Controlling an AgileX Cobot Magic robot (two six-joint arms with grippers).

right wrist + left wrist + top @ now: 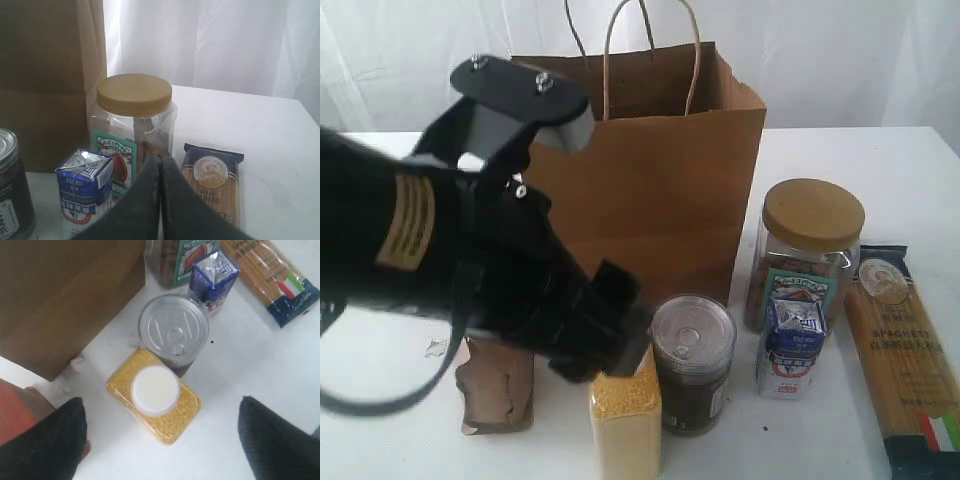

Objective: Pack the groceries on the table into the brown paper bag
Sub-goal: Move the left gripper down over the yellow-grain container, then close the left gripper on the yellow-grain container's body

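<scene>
The brown paper bag [650, 170] stands upright at the back of the table [890, 160]. In front of it stand the brown pouch [500, 385], the yellow-grain bottle [625, 420], the dark jar [692, 365], the blue-white carton [790, 345] and the tan-lidded clear jar [810, 250]. The spaghetti packet [905, 360] lies flat at the right. My left gripper [160, 410] hangs open just above the bottle [155, 395], one finger on each side and touching nothing. The right gripper [161, 160] is shut and empty, held well above the table, back from the carton [82, 190] and clear jar [134, 115].
The left arm [440, 250] hides much of the table's left side. A few small white bits [75, 362] lie by the bag's foot [60, 295]. The dark jar [173, 332] touches the bottle. A white curtain [200, 40] hangs behind.
</scene>
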